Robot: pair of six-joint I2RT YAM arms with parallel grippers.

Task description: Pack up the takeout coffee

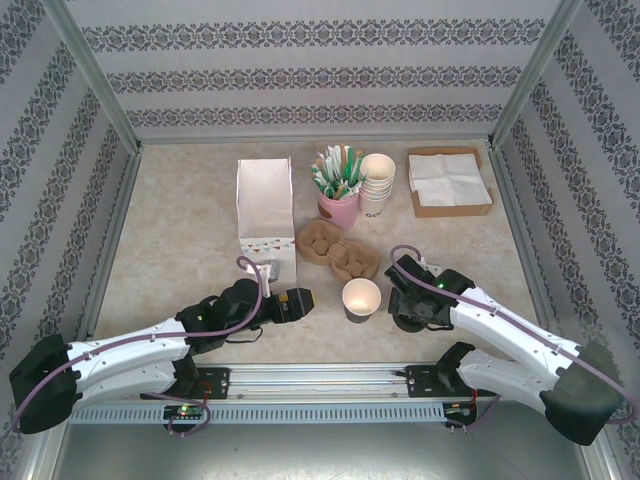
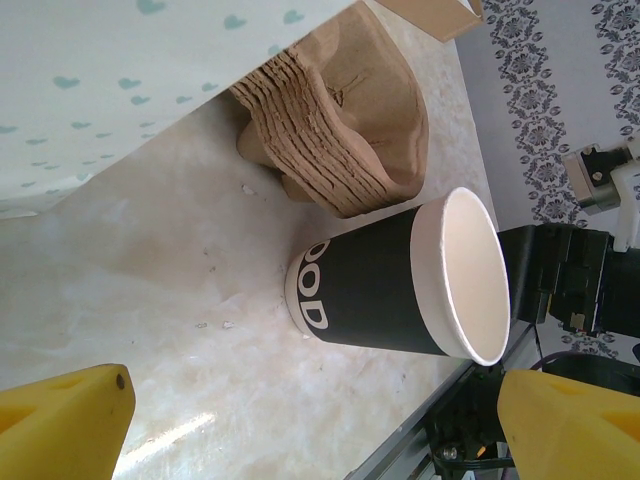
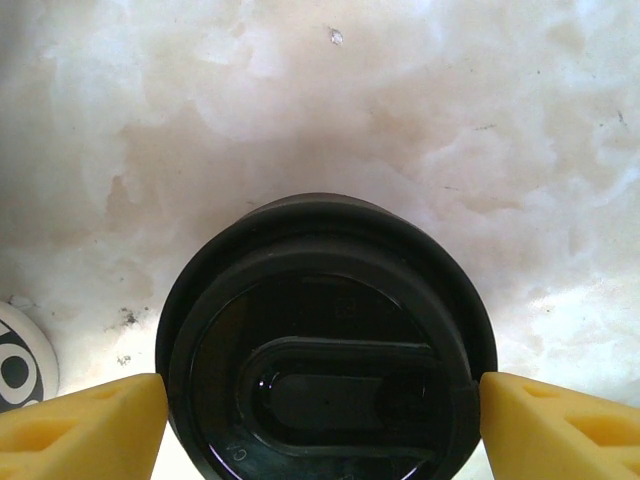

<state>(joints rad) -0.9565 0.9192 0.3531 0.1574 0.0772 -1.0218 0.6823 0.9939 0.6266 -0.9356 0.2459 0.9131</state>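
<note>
1. Beige marbled table, seen from above: the left arm lies low and stretched out over the surface. The left gripper points sideways at the paper cup, which stands upright and uncovered near the front middle. The right arm bends in from the other side, and the right gripper points down over the black lid, just right of the cup. Behind these are a white bag, a stack of cardboard carriers, a pink pot of sticks, a stack of spare cups and a box of napkins.

2. Left wrist view: the yellow fingertips stand far apart with nothing between them, so the jaws are open. They are short of the cup, which is black with white letters and apart from the carriers and the bag. The ribbed edges of the carriers show here, and the right arm sits beyond the cup's rim.

3. Right wrist view: the lid lies between the yellow fingers, which are spread wide with their tips at its rim on both sides. I cannot tell whether they pinch it. The raised oval on the lid's top shows in this view.
</note>
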